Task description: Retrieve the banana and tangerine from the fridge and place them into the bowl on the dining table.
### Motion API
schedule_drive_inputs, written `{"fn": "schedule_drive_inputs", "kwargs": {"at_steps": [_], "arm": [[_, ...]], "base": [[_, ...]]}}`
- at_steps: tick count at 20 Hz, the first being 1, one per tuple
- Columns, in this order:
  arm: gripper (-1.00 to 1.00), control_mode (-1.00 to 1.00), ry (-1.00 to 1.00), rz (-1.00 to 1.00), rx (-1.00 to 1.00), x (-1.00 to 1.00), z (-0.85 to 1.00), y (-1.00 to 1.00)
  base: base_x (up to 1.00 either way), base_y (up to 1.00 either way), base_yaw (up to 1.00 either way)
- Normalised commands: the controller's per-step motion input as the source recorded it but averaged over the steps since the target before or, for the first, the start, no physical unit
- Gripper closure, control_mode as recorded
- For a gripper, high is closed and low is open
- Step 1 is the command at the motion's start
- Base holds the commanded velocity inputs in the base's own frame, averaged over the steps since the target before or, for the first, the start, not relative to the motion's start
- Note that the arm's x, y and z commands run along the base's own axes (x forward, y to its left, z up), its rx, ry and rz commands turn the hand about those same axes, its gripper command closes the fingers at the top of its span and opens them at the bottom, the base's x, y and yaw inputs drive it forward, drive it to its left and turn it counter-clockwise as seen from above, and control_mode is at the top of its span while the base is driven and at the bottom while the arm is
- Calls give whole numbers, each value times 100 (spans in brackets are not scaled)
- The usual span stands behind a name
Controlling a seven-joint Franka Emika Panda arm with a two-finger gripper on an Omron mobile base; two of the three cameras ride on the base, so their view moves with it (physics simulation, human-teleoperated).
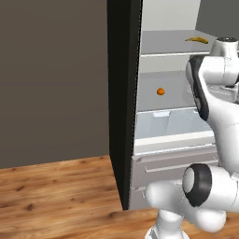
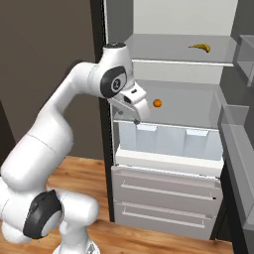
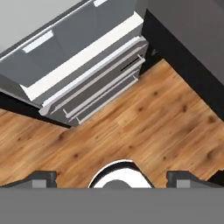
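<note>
Inside, tiny round bright-orange tangerine [image 2: 157, 103].

We're getting flat, even rendered light with no glare anywhere. The fridge [image 2: 168, 99] interior glows pale and bright against the dim brown wall [image 1: 51, 79]. Shadows are soft, edges slightly blurry, and the wood floor [image 3: 144, 127] looks warm.

Fridge [image 2: 168, 149] stands open, front free for me. Shelf space around tangerine [image 2: 157, 103] is bare, same around banana [image 2: 200, 47] above. Black side edge [image 1: 122, 93] walls my left, door bins [image 2: 238, 124] crowd the right.
</note>
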Motion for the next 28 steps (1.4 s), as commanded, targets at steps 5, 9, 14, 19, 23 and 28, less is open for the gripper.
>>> {"fn": "schedule_drive_inputs", "kwargs": {"at_steps": [5,9,14,19,23,28], "arm": [[-100,-100,-26,24,22,-15,-38,100],[-100,-100,-46,27,9,-17,-15,93],[-100,-100,-26,13,-1,-16,13,47],[-100,-100,0,-6,-14,-37,44,18],[-100,-100,2,-10,-12,-42,58,1],[-100,-100,-6,-1,-5,-14,14,-4]], "base": [[0,0,0],[0,0,0],[0,0,0],[0,0,0],[0,0,0],[0,0,0]]}}
